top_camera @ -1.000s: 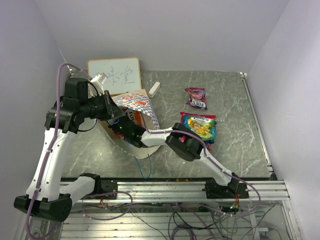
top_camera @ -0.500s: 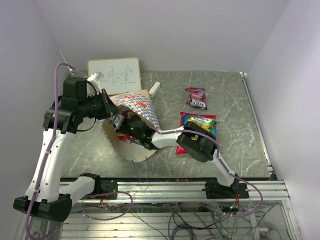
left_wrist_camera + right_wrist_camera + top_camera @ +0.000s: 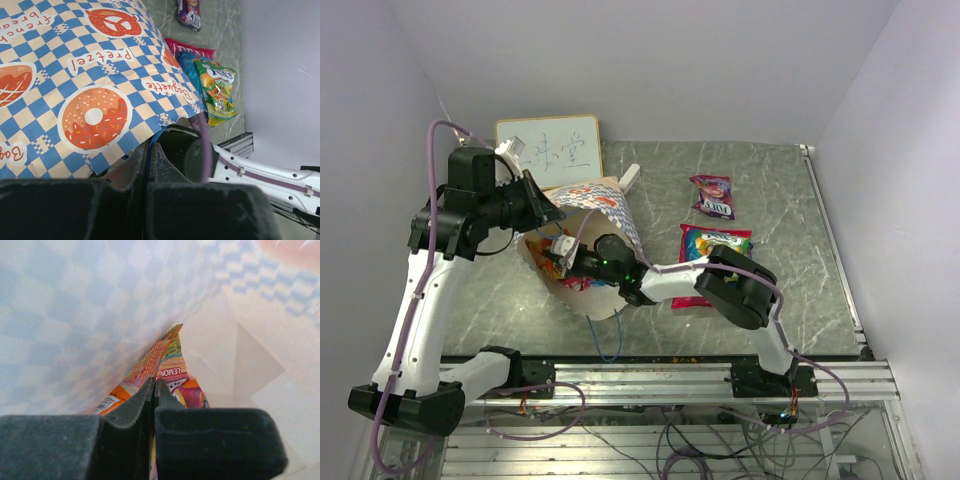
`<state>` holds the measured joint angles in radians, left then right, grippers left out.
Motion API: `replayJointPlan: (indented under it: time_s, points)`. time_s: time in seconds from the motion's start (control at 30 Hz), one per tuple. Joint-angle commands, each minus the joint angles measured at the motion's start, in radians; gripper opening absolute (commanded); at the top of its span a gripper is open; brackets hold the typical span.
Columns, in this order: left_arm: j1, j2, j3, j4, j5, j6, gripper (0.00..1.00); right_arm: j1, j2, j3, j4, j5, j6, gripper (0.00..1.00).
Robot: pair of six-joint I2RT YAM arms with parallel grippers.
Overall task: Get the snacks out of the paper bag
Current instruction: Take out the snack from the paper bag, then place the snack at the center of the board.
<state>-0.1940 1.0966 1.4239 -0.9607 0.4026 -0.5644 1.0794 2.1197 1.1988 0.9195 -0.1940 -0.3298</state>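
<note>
Right pincer (image 3: 154, 384), now drawing back up in the paper bag (image 3: 605, 205), has just closed on an orange packet (image 3: 172, 374). Left pincer (image 3: 149, 150) grips the bag's blue string handle; full withdrawal should follow.

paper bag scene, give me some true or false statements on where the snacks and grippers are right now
1. The right gripper is inside the cream paper bag with blue-and-white checked sides, shut on an orange shiny snack packet. True.
2. The left gripper hangs open above the table. False: it is shut on the bag's blue string handle.
3. The green-yellow shiny snack packet lies inside the bag. False: it lies on the grey marbled table, to the right of the bag.
4. A purple-pink shiny snack packet lies on the table, farther from the arm bases than the green-yellow one. True.
</note>
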Motion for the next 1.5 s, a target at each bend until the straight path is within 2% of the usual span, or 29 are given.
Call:
replayJointPlan:
  time_s: [0.0, 0.3, 0.5, 0.9, 1.07, 1.27, 1.37, 1.47]
  points:
    - [-0.005, -0.012, -0.002, 0.048, -0.032, -0.052, 0.07, -0.003, -0.133, -0.013, 0.112, -0.039, 0.015, 0.0]
    - [-0.005, 0.026, 0.055, 0.003, -0.123, -0.111, 0.07, -0.003, -0.219, -0.03, 0.034, -0.019, 0.015, 0.0]
    - [-0.004, 0.049, 0.076, 0.028, -0.126, -0.144, 0.07, -0.002, -0.307, -0.042, -0.047, -0.027, 0.032, 0.0]
    - [0.0, 0.067, 0.065, 0.093, -0.178, -0.153, 0.07, -0.003, -0.585, -0.124, -0.264, -0.079, 0.078, 0.0]
    - [0.004, 0.085, 0.046, 0.145, -0.203, -0.186, 0.07, -0.003, -0.741, -0.154, -0.411, -0.079, 0.051, 0.0]
    - [0.004, 0.09, 0.016, 0.158, -0.215, -0.185, 0.07, -0.006, -0.903, -0.148, -0.573, 0.093, -0.002, 0.0]
    - [0.006, 0.095, 0.004, 0.159, -0.229, -0.172, 0.07, -0.034, -0.927, -0.114, -0.608, 0.195, -0.07, 0.0]
    - [0.009, 0.116, 0.019, 0.148, -0.202, -0.166, 0.07, -0.114, -0.908, -0.054, -0.657, 0.257, -0.092, 0.0]
